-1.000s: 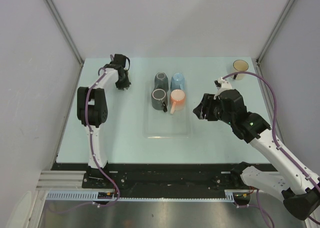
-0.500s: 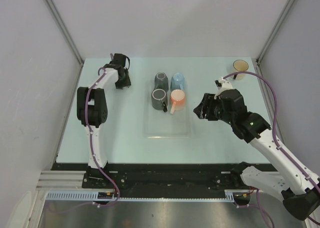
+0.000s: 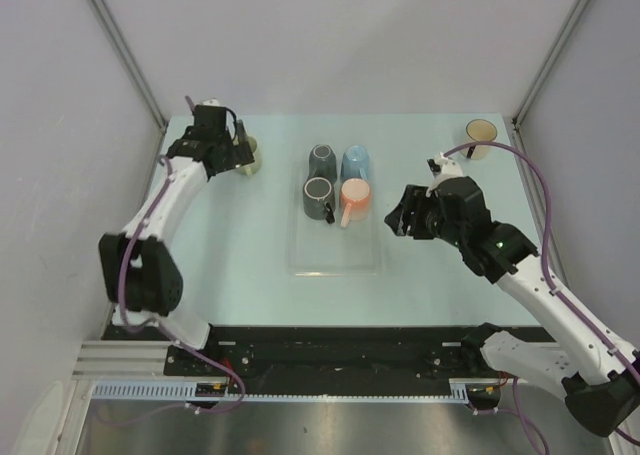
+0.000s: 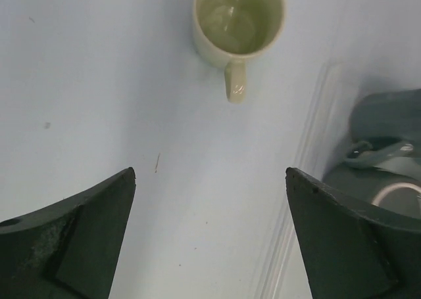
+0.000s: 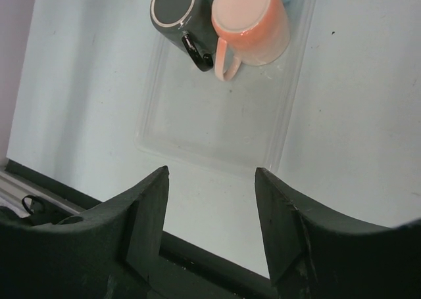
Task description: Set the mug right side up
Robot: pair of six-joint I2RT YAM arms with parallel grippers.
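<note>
The pale green mug [image 4: 238, 20] stands upright on the tabletop [image 4: 99, 82], mouth up. Its handle points back at the left end effector [image 4: 210, 174], which hangs near it with its 2 fingers spread wide and empty. Off that end effector's right finger lies a clear tray [image 3: 335, 260]. The right end effector [image 5: 210, 177] hovers beside the tray, parted and empty. An orange mug [image 5: 253, 20] and a dark mug [image 5: 174, 10] are ahead of it.

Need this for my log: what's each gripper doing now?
Left gripper: open, empty.
Right gripper: open, empty.
</note>
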